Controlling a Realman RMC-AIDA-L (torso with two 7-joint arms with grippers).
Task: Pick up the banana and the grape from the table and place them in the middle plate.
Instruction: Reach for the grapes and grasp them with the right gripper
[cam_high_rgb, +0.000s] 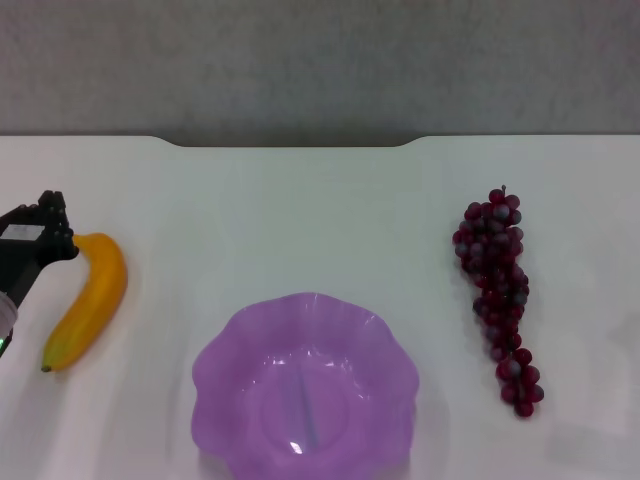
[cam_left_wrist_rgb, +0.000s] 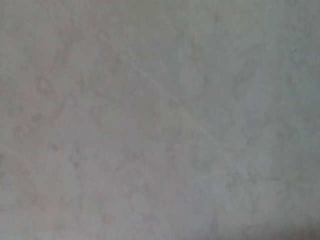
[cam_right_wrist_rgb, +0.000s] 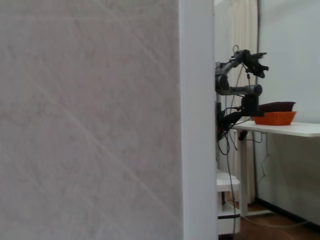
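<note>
The banana (cam_high_rgb: 88, 301) lies on the white table (cam_high_rgb: 300, 220) at the left, its dark tip toward the near edge. My left gripper (cam_high_rgb: 48, 232) is at the table's left edge, well above the banana's far end. The grape bunch (cam_high_rgb: 499, 296) lies at the right, stem pointing away. The purple scalloped plate (cam_high_rgb: 305, 390) sits at the near middle, with nothing in it. The right gripper is out of view. The left wrist view shows only a blank grey surface.
The table's far edge has a notch (cam_high_rgb: 290, 143) with a grey wall behind it. The right wrist view shows a pale panel (cam_right_wrist_rgb: 90, 120) up close, with another robot arm (cam_right_wrist_rgb: 240, 85) and an orange basket (cam_right_wrist_rgb: 274, 117) on a distant table.
</note>
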